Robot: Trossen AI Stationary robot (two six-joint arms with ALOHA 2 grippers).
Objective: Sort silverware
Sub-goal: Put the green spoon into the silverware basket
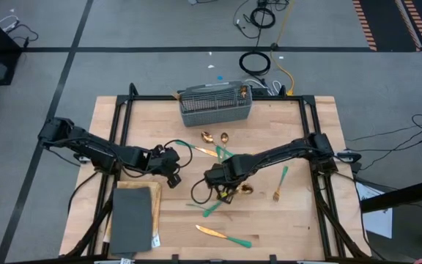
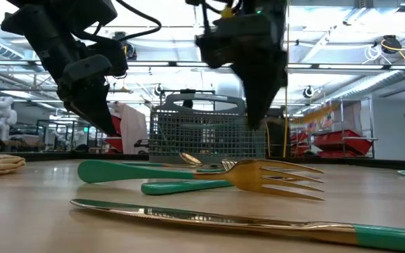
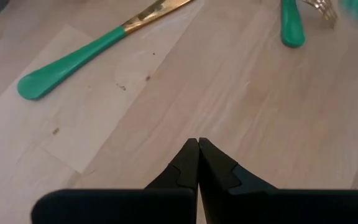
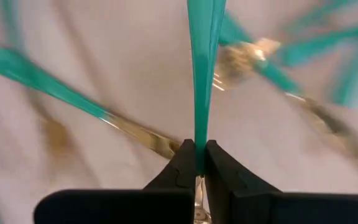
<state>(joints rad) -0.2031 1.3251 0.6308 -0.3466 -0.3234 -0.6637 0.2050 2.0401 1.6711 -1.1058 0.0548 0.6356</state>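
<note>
Right jaws (image 4: 196, 163) pinched on a teal handle (image 4: 204, 68), the piece's gold end sticking out to the right of them; left jaws (image 3: 197, 163) pressed together, holding nothing.

Mesh basket (image 1: 215, 106) sits at the worktop's far edge, centre; 1 gold-tipped piece (image 1: 245, 92) stands up in its right end, rest of the contents can't be made out.

Right arm reaches in from the right edge, its jaws over the cluster of silverware (image 1: 222, 192) mid-worktop. Left arm comes in from the left edge, jaws hovering above bare wood (image 3: 166, 99) just left of the cluster.

Loose pieces: 2 spoons (image 1: 215, 137) near the basket, fork (image 1: 280, 182) to the right, knife (image 1: 223, 235) near the front edge. Dark slab (image 1: 132, 218) at the front left corner. Worktop (image 1: 299, 220) front right and far left is open.
</note>
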